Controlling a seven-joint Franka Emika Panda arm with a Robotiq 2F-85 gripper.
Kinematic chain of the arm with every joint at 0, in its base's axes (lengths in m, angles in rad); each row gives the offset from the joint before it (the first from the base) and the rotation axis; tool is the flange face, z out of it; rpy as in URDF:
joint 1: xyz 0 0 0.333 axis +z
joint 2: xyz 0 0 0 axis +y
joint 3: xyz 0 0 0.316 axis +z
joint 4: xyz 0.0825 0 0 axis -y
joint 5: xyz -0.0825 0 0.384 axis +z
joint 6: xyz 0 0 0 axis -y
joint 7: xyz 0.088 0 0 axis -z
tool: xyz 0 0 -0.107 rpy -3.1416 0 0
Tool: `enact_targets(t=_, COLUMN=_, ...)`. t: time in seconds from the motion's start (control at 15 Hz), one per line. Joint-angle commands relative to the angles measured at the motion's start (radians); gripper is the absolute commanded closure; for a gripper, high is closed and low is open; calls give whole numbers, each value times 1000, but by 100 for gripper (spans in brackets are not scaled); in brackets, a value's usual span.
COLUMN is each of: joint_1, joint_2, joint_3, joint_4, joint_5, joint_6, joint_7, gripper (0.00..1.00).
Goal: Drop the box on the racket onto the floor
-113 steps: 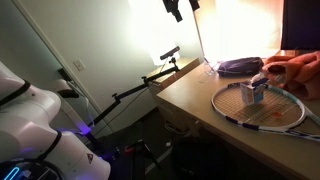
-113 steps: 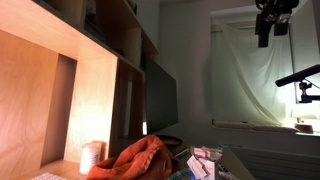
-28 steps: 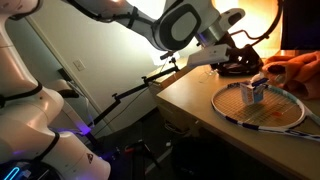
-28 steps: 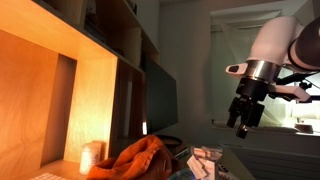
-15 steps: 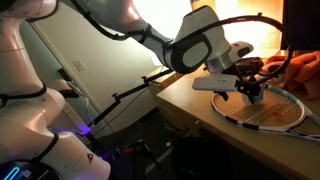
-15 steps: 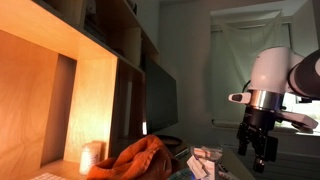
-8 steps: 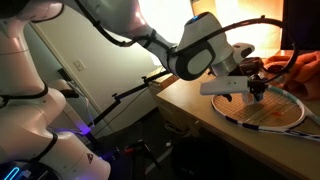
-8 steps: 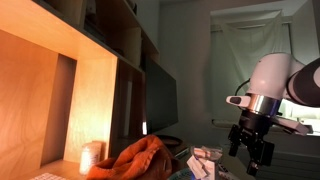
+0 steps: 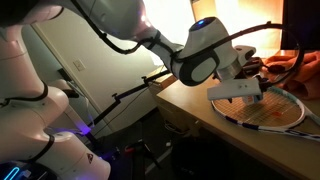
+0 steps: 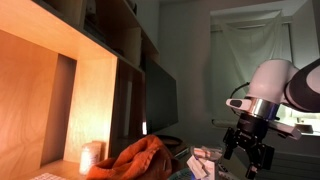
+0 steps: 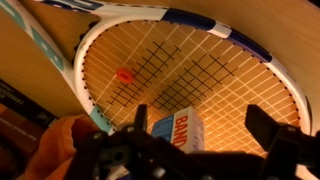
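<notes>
In the wrist view the box [image 11: 178, 128], a small blue-white carton with red lettering, stands upright on the strings of the racket [image 11: 200, 65]. My gripper [image 11: 205, 122] is open and is above the box and to one side of it. In an exterior view the gripper [image 9: 255, 92] is low over the racket head [image 9: 280, 115] on the desk, and it hides the upper part of the box there. The dark floor [image 9: 135, 155] lies below the desk edge.
The racket lies on a wooden desk [image 9: 190, 95] near its edge. An orange cloth [image 11: 45, 150] lies beside the racket head and shows in both exterior views [image 9: 298, 65] [image 10: 140, 158]. A camera arm [image 9: 140, 85] reaches across beside the desk. Shelves [image 10: 110, 60] stand behind.
My gripper has come down from above the desk over the racket head and is now above the box and to one side of it. The box and racket have not moved.
</notes>
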Motion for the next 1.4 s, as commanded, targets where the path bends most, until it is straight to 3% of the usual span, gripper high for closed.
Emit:
enact_targets(t=0.0, joint_1=-56, joint_2=34, joint_3=51, joint_4=27, joint_5=34, joint_6=-2, joint_7=-93, gripper=0)
enact_targets(t=0.27, joint_1=-83, joint_2=53, joint_3=64, joint_4=43, joint_5=56, joint_6=-18, joint_7=-120, gripper=0)
enact_targets(t=0.33, joint_1=-48, joint_2=41, joint_3=31, joint_4=22, joint_5=44, joint_6=1, joint_7=-96, gripper=0)
enact_targets(t=1.33, joint_1=-56, joint_2=52, joint_3=36, joint_4=33, joint_5=47, joint_6=0, joint_7=-97, gripper=0)
